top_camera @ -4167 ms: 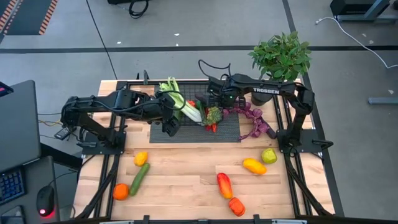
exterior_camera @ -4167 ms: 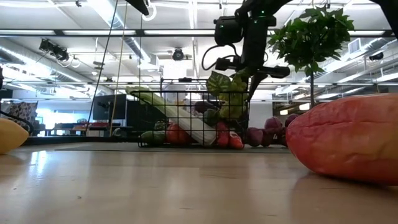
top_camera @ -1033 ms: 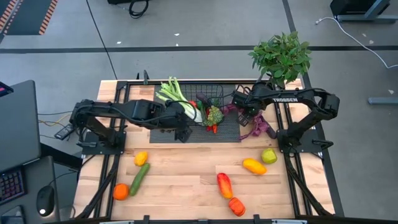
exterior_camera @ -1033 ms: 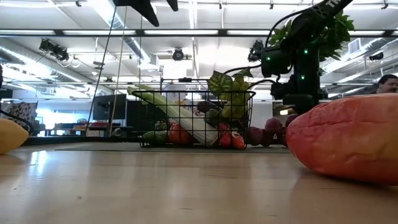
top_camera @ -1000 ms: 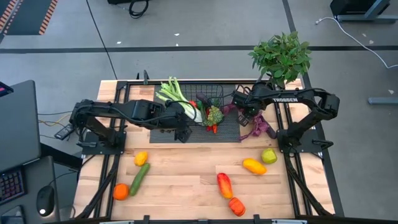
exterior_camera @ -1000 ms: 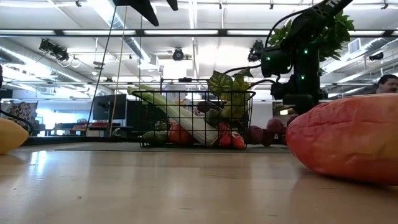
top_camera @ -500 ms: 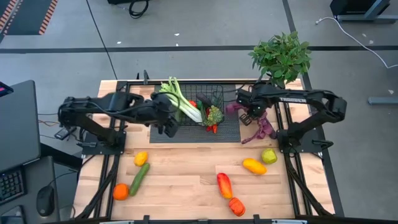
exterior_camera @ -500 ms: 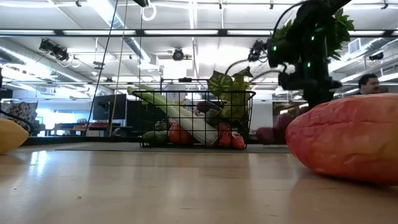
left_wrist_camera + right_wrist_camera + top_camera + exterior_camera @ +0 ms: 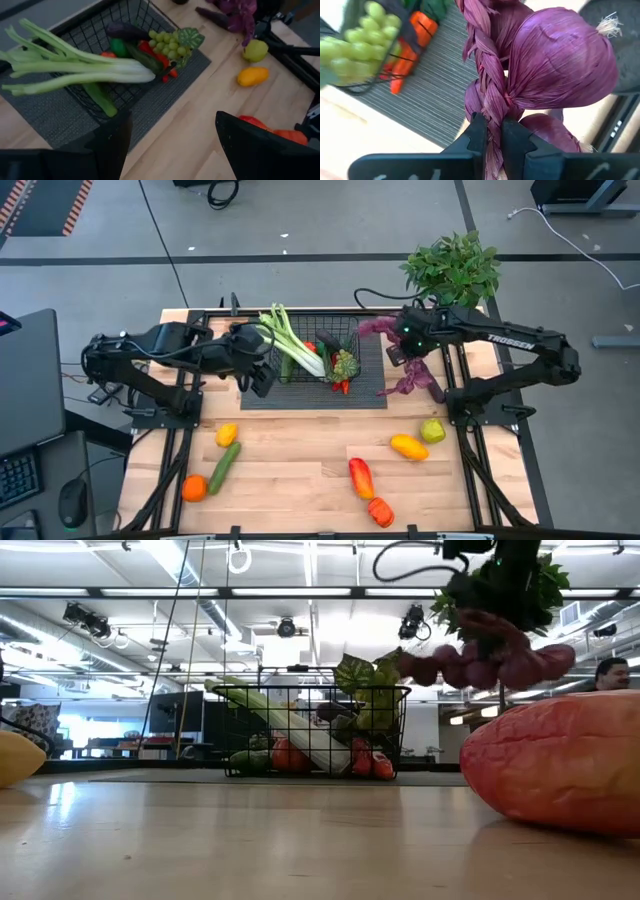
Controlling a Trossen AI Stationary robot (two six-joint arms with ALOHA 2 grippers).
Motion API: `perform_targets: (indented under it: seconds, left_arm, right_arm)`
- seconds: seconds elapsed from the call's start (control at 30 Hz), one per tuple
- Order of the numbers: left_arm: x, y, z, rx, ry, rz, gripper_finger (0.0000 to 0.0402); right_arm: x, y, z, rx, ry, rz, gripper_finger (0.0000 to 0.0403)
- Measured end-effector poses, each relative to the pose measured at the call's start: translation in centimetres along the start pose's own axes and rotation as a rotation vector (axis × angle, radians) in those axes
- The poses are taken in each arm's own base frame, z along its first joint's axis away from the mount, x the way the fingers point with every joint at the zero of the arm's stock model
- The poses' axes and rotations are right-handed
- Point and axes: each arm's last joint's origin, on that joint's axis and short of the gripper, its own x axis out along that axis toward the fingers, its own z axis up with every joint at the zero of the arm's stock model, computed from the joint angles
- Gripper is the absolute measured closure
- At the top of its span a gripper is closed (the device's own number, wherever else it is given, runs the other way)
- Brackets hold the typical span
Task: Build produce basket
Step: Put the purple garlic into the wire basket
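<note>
While the basket [image 9: 318, 352] sits on a grey mat [image 9: 365, 393] near the tabletop's [image 9: 300, 470] far edge, holding leek [image 9: 290, 340] and green grapes [image 9: 345, 364], right tool [image 9: 490, 131] pinches a purple onion braid [image 9: 415, 375] beside it; left tool [image 9: 262, 373] open alongside.

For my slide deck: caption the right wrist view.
Right gripper shut on a braided string of red onions, lifted beside the basket.

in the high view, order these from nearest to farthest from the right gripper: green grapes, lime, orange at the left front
1. Green grapes, in the basket, just left of the right gripper.
2. Lime, on the table by the right arm's base.
3. Orange, far front-left corner.
</note>
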Motion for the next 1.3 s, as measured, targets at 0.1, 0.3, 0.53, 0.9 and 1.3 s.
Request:
perform_targets:
  seconds: [0.1, 0.3, 0.53, 0.9, 1.3]
  left_arm:
    - [-0.1, 0.1, 0.1, 0.005, -0.022, 0.016, 0.0111]
    - [0.0, 0.1, 0.2, 0.006, -0.048, 0.043, 0.0111]
    - [0.0, 0.1, 0.2, -0.039, -0.049, 0.042, 0.0111]
    - [0.7, -0.2, 0.4, -0.102, -0.063, 0.058, 0.0111]
    - [0.9, -0.3, 0.5, -0.2, -0.073, 0.048, 0.0111]
  right_arm:
    - [-0.6, 0.4, 0.4, -0.012, -0.027, 0.027, 0.0361]
    - [-0.4, 2.2, 1.4, -0.161, -0.121, 0.111, 0.0361]
    - [-0.4, 4.1, 3.2, -0.295, -0.356, 0.152, 0.036]
    - [0.3, 5.3, 6.2, -0.466, -0.546, 0.22, 0.036]
    - [0.8, 6.4, 8.3, -0.825, -0.745, 0.205, 0.036]
